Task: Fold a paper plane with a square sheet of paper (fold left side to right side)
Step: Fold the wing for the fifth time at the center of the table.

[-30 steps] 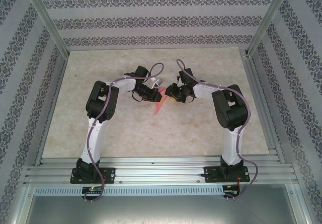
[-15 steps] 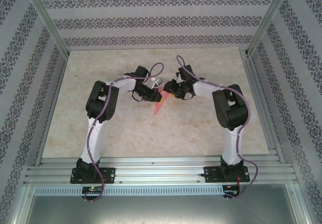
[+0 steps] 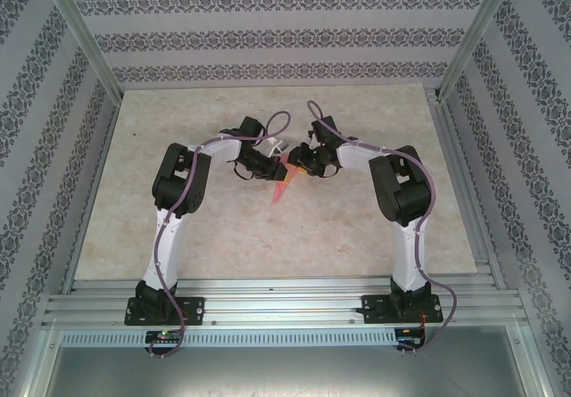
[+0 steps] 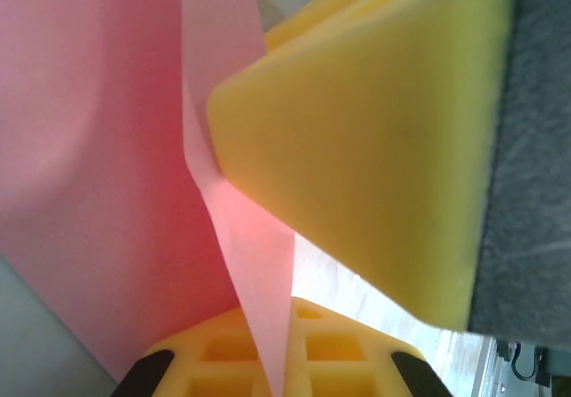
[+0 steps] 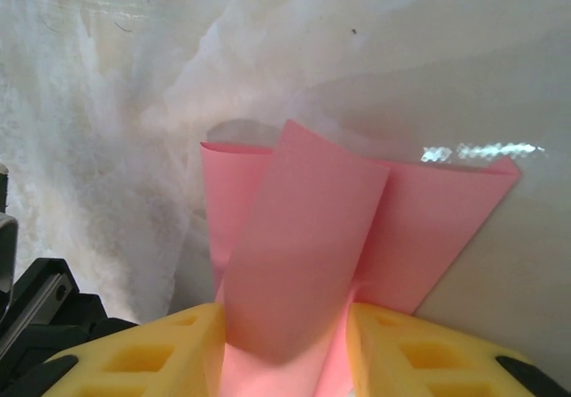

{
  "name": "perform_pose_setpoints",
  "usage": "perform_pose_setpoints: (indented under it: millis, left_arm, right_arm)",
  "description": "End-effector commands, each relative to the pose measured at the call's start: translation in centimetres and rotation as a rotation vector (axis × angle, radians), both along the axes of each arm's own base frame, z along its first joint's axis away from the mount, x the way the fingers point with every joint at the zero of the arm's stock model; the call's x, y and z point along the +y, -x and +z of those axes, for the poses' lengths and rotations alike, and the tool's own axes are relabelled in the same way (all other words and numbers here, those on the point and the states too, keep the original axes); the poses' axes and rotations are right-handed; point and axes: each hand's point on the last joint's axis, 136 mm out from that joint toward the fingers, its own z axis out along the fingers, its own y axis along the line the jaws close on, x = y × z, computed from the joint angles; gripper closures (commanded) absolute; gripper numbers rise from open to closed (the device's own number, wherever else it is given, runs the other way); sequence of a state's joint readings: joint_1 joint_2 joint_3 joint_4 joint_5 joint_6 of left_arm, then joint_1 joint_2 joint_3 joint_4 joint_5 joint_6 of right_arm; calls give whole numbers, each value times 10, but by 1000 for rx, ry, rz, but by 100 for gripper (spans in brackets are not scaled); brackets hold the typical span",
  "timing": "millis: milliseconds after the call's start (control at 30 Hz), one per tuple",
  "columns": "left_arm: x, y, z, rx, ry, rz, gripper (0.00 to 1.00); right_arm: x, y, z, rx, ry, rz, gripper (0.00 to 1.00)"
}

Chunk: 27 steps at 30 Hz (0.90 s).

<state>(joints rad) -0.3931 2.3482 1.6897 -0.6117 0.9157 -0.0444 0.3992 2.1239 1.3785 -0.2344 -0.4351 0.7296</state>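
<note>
The salmon-pink sheet of paper is folded into a slim pointed shape and held on the table mid-scene, its tip toward the near edge. My left gripper comes in from the left. In the left wrist view its yellow pads are pressed together on a thin edge of the paper. My right gripper faces it from the right. Its yellow fingers stand apart, with loose curved flaps of the paper in the gap. One right finger looms close in the left wrist view.
The beige marbled tabletop lies below both arms, framed by aluminium rails at the near edge and patterned walls on the other sides. Part of the left arm's black body shows at the lower left of the right wrist view.
The right arm has shifted a little left, bringing its gripper closer to the left gripper. The paper and the left gripper have stayed where they were.
</note>
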Motion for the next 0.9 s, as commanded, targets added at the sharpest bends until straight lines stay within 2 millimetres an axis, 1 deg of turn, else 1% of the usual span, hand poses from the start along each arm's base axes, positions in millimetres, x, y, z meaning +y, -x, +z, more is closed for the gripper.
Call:
perform_pose_setpoints:
  millis: [0,67,133,267,400,600,733,800,867]
  left_arm:
    - [1,1,-17,-7,-21,-13,85]
    - [2,0,-13,-12,-19,-12,80]
    - [3,0,-9,-21,-23,-11,72]
    - [10,-4,-1,-34,-27,5,68]
    - [20,-7,9,-45,-28,34,58]
    - [29,-9,34,-76,-47,92,44]
    - [34,-9,47,-103,-66,134,42]
    - [35,-8,50,-101,-69,146,44]
    - [34,-8,48,-86,-69,147,48]
  right_arm:
    - [-4,10,-26,49,66,12,61]
    - [-5,11,-28,58,70,12,63]
    - [-6,13,-32,69,78,11,64]
    - [-8,15,-36,80,88,11,65]
    - [-8,15,-38,82,86,9,66]
    - [-9,15,-38,82,88,7,66]
    - [-9,15,-37,82,86,9,66]
    - [-9,16,-37,81,87,9,66]
    - [-9,16,-36,80,85,10,66]
